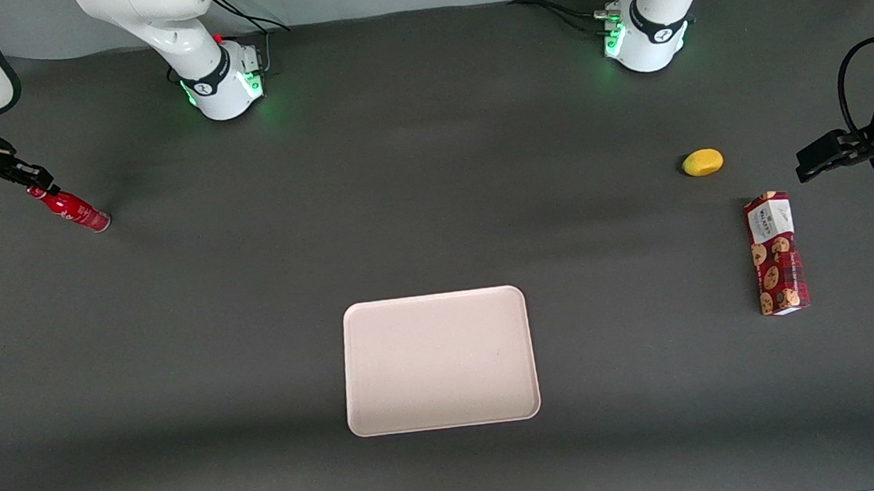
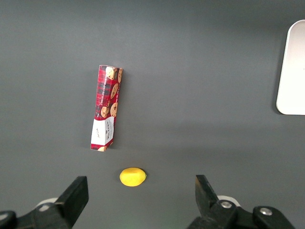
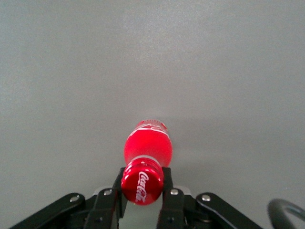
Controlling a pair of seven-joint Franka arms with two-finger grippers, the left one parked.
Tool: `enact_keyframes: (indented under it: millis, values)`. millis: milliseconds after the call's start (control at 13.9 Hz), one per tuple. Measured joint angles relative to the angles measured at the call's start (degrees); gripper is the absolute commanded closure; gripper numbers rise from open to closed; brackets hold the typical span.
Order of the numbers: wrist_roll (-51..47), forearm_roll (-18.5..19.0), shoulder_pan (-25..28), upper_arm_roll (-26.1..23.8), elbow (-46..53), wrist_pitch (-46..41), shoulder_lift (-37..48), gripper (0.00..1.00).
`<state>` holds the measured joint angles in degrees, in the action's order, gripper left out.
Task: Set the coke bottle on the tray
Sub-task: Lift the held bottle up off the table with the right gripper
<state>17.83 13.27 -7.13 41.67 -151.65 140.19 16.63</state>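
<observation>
**Spotter:** Run me through it, biggest thing first.

**Me:** The table (image 1: 251, 293) is dark grey. Largest item on it is the tray (image 1: 439, 360), pale cream-pink with nothing on it, near the middle, a little toward the front camera. Toward the parked arm's end lie a red cookie box (image 1: 776, 254) and, just past it, a small yellow lump (image 1: 703, 162). Last is the coke bottle (image 1: 70, 209), out at my working arm's end, well apart from the tray.

**Spotter:** And your gripper?

**Me:** My gripper (image 1: 40, 184) is clamped on the bottle's red cap. In the wrist view the fingers (image 3: 167, 183) press either side of the red cap (image 3: 142, 182), and the body hangs away below. From the front the bottle looks tilted, base near the table; whether it touches, I cannot tell.

**Spotter:** How will it handle?

**Me:** I'd judge it light and stiff, but glossy, so slippery. Held this high, it may swing on the carry, so I'd move gently and set it down base first.
</observation>
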Motion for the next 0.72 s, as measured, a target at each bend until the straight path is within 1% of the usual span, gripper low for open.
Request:
enact_keyframes:
  millis: [431, 575, 719]
  values:
    - [0.0, 0.0, 0.4, 0.0, 0.3, -1.0, 0.0, 1.00]
    - [0.0, 0.0, 2.0, 0.0, 2.0, -5.8, 0.0, 1.00]
    - [0.0, 0.0, 4.5, -0.1, 6.2, -11.9, 0.0, 1.00]
